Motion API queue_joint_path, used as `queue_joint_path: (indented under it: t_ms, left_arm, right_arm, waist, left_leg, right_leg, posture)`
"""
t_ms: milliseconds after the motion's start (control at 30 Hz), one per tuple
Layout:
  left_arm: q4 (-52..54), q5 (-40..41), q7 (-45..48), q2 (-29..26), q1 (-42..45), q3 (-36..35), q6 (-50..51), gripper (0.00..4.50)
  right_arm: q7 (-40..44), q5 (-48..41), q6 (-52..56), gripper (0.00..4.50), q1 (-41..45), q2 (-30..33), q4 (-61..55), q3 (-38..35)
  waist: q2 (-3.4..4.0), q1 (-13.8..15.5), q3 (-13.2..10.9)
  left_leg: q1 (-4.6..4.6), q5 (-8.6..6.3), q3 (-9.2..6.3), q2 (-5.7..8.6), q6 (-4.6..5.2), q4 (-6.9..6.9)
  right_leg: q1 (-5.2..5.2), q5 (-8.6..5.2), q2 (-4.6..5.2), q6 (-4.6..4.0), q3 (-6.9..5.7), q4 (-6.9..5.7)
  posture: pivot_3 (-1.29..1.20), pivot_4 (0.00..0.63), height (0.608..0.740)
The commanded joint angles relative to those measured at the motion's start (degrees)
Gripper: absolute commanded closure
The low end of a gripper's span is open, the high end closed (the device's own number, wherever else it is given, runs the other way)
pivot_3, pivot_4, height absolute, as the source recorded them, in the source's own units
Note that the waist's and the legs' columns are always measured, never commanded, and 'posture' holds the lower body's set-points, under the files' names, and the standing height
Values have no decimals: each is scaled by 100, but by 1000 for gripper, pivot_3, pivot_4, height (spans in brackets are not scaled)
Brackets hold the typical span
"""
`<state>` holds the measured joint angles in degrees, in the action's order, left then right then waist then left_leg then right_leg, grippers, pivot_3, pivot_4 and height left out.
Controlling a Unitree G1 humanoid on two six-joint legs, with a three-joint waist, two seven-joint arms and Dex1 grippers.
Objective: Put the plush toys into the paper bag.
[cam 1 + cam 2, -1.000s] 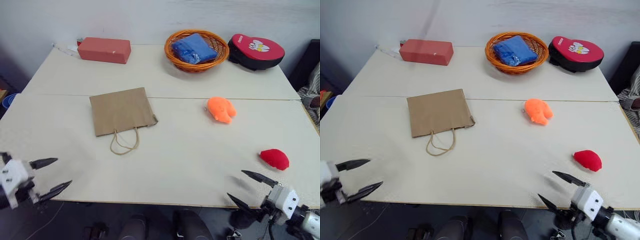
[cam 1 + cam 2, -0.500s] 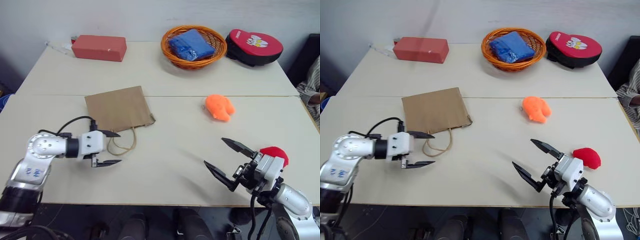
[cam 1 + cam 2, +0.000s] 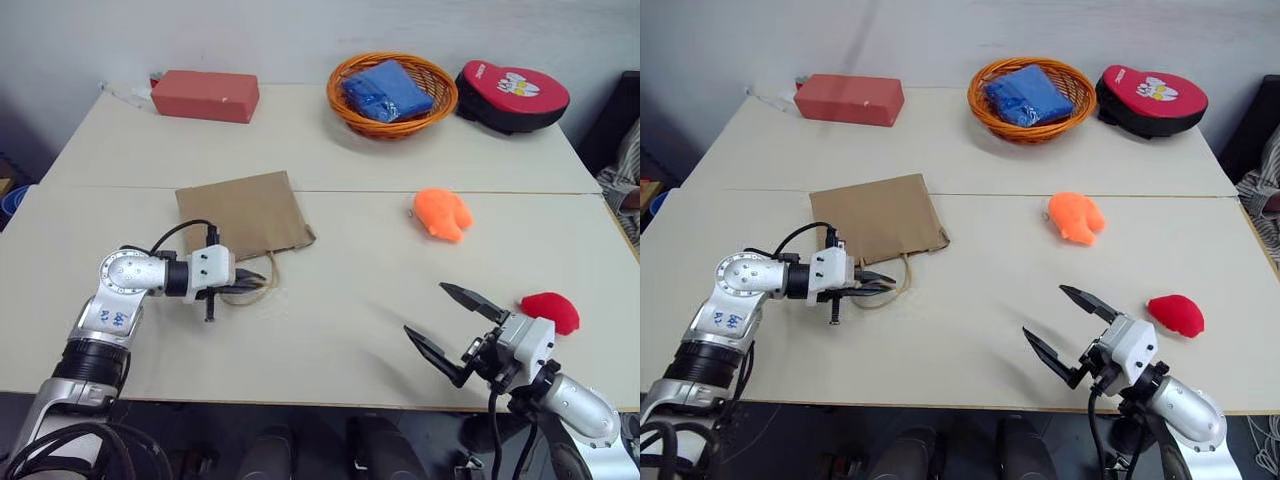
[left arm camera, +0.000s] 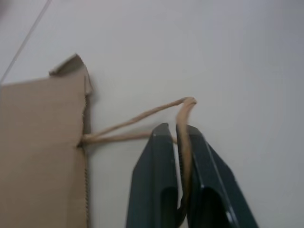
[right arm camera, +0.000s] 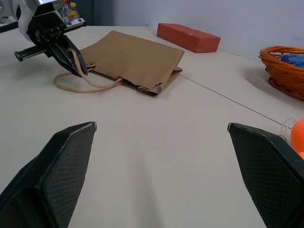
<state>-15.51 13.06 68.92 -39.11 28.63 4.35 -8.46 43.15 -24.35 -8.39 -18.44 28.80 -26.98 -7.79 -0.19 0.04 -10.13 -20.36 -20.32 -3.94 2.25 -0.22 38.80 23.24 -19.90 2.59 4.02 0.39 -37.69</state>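
L gripper (image 4: 176,142) has come across to the paper bag (image 3: 245,212) and just clamped on one twine handle (image 4: 142,124); bag lies flat. R gripper (image 3: 455,325) wide apart, near red toy (image 3: 550,312). Orange toy (image 3: 442,214) untouched. Probably next: lift handle to open bag.

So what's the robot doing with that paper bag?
Its left gripper has pinched shut on a twine handle of the paper bag, which lies flat on the table. Its right gripper hangs open near the red plush toy. The orange plush toy sits further back. Neither toy is in the bag yet.
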Motion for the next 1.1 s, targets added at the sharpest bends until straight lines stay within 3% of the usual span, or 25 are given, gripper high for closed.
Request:
queue_joint_path:
  t_ms: [33,167,333,600,1100]
  left_arm:
    - [987,1426,3,281,232,-418,1371,4480]
    - [1916,2322,-195,427,596,-401,2874,4480]
    - [2468,3005,-570,665,982,-535,3857,4500]
    - [2661,3041,-743,789,995,-533,4140,4500]
    - [2998,3258,-1031,928,888,-647,4350,4500]
  right_arm:
    - [-97,-268,279,0,4,3,-343,-19]
    - [-221,-538,1063,0,609,71,-673,347]
    - [-280,-154,1717,1625,1762,33,-348,1022]
    - [-414,497,2229,4487,2952,-369,747,1770]
    - [-177,1423,1855,4487,3935,-921,2285,2457]
  waist:
    - [-1,10,-1]
    - [-4,1,-2]
    - [-3,-29,-2]
    - [-4,5,-2]
    - [-4,-36,-2]
  left_leg:
    - [-6,-1,-2,-1,1,9]
    - [-16,-3,-7,-1,2,29]
    - [-6,-1,-7,-2,-3,26]
    - [-16,0,-10,2,-5,28]
    - [-21,2,-9,4,-10,29]
  right_leg:
    - [0,0,0,0,-1,-3]
    - [3,0,1,0,-2,-10]
    - [7,0,-6,0,3,-20]
    - [19,0,-6,0,4,-17]
    - [29,0,-6,0,6,-21]
  posture:
    - [0,150,740]
    - [0,150,740]
    - [0,150,740]
    - [0,150,740]
    - [0,150,740]
